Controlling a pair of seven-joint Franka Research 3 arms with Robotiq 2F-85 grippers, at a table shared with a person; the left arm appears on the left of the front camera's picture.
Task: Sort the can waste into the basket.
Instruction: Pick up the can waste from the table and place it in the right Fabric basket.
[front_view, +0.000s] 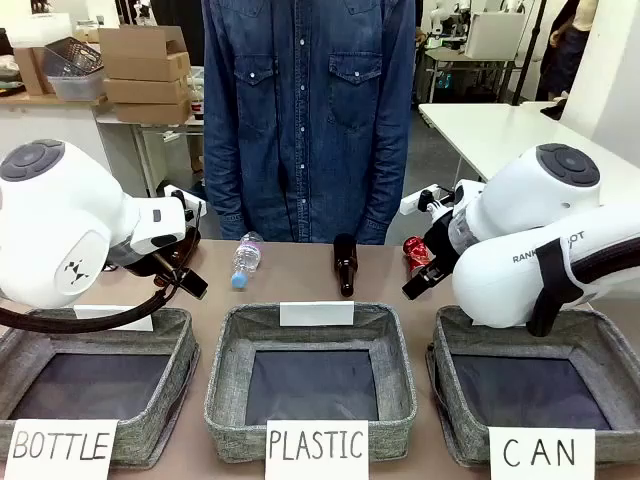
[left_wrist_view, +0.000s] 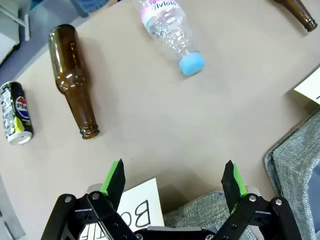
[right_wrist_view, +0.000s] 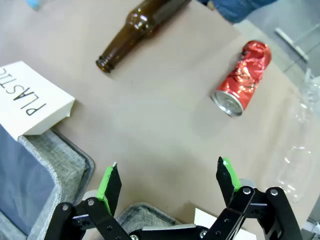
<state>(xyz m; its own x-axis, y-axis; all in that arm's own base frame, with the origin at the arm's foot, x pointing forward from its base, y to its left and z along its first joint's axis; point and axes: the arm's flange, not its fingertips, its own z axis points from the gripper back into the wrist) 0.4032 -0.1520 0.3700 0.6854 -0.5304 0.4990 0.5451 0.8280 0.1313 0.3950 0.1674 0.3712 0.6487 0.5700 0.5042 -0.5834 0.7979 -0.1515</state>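
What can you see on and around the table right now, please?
Cans: two; red can right of centre, dark can beside the left brown bottle.
Brown bottles: two, lying; left brown bottle, middle brown bottle at centre.
Plastic bottles: two, clear; blue-capped bottle left of centre, second clear bottle beside the red can.
Baskets: three, grey, near edge; BOTTLE basket, PLASTIC basket, CAN basket.
Person: one, blue denim shirt, far side.
Grippers: two, black; left gripper, right gripper, both open, empty.
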